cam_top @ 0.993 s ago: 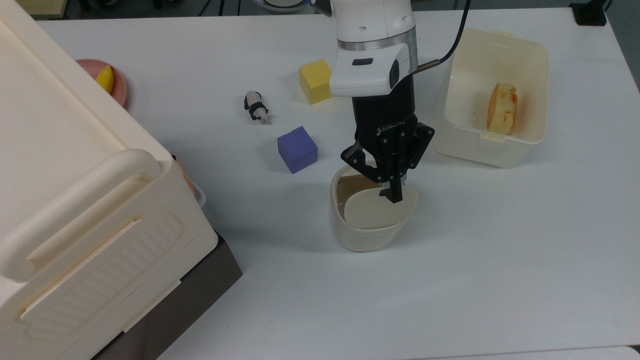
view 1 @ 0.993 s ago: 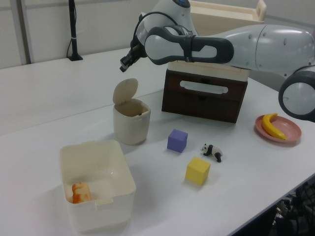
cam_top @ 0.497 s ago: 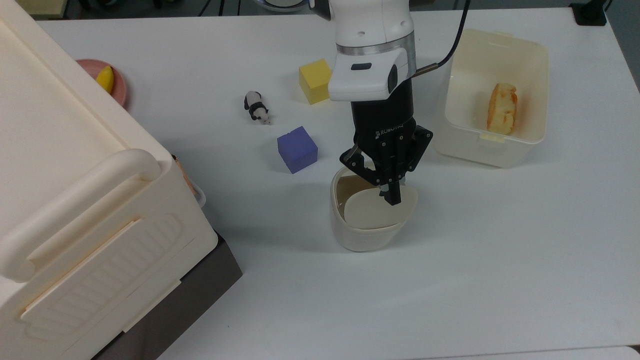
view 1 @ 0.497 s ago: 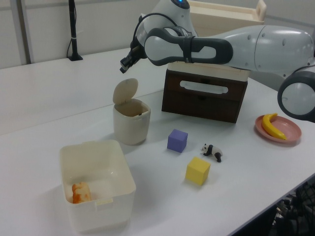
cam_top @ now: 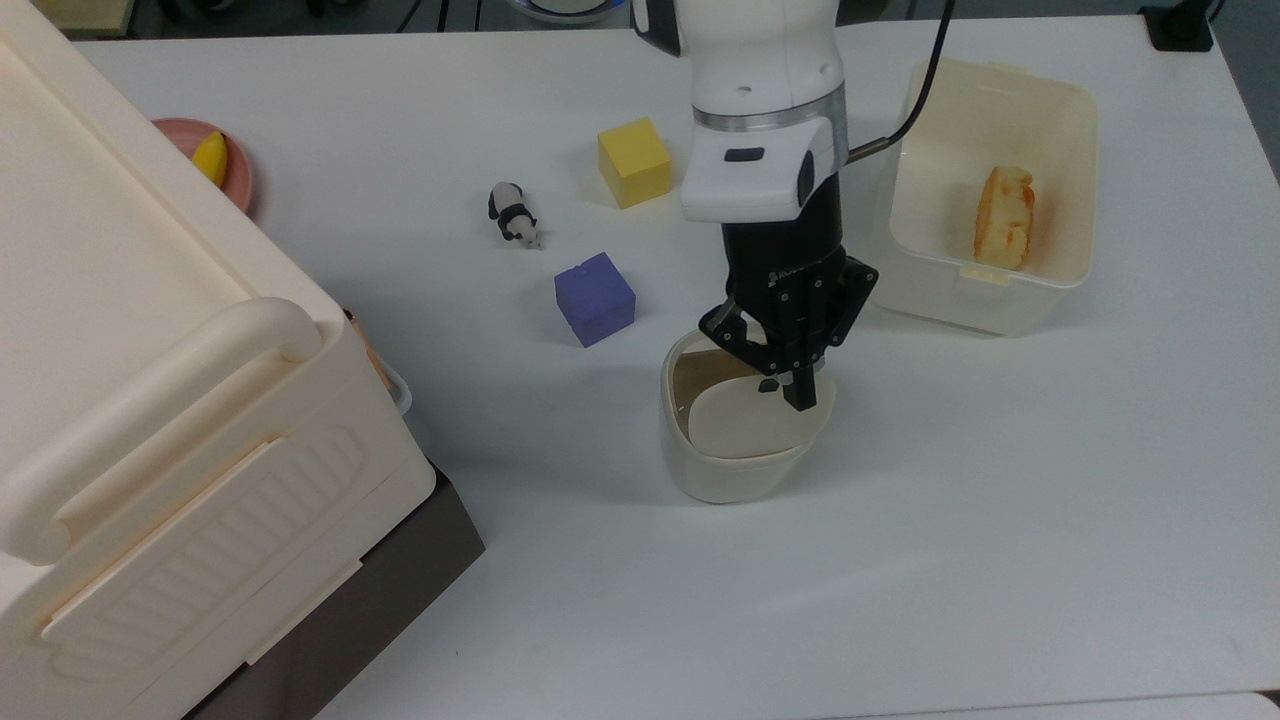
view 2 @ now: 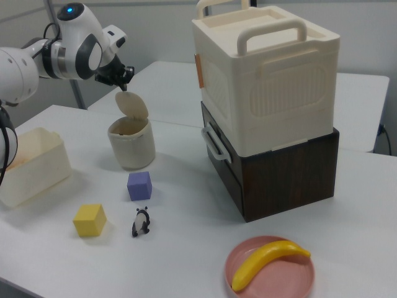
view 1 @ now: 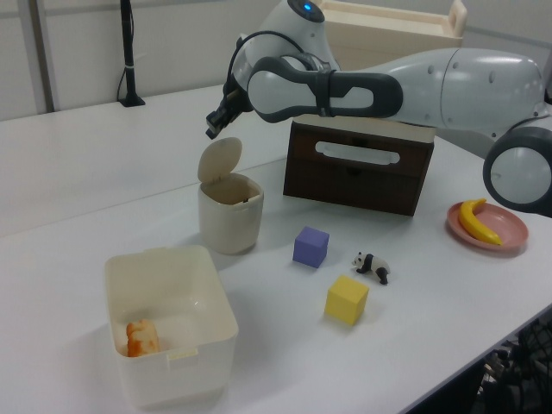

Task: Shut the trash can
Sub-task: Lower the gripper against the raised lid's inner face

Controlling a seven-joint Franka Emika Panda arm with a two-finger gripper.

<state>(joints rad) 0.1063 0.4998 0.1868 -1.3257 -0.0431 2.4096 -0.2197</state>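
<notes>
Here on the white tabletop (cam_top: 1000,520) several things stand around the trash can (cam_top: 735,440): a purple cube (cam_top: 594,298) just beside it on the top view's left, a yellow cube (cam_top: 633,161) further up, a little panda figure (cam_top: 514,214) between the cubes and a pink plate (view 2: 271,273) with a banana (view 2: 268,261). A larger cream tub (cam_top: 985,195) with a piece of orange food (cam_top: 1005,217) inside stands near the can on the top view's right. A big cream box with a handle (view 2: 267,81) sits on a dark brown case (view 2: 279,171), well apart from the can, and nothing lies between the gripper and the lid. The gripper (cam_top: 797,393) hangs over the top edge of the lid (view 1: 219,159); its fingers look pressed together into one black tip and hold nothing. If the tip touches the lid, I cannot tell. The trash can is in the middle of the tabletop, cream and rounded, with its lid standing up almost upright, so the brownish inside is visible.
</notes>
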